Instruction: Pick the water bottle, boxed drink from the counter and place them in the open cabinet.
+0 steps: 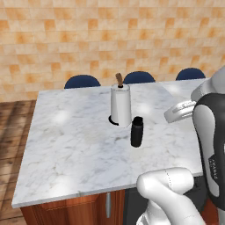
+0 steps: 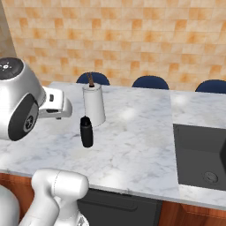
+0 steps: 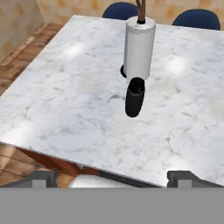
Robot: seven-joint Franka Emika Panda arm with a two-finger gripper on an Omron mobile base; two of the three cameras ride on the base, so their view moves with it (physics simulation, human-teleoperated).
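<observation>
Water bottle standing upright mid-counter, just in front of the paper-towel roll, near but probably not touching it, though hard to judge from these angles. Counter broad and marble, over reddish wood. Roll taller and wider, crowding any approach from behind, so best reached from the near side. Gripper open wide, hanging back over the near counter edge, well apart from the bottle and aimed at it. Nothing held; pick judged not yet begun.
</observation>
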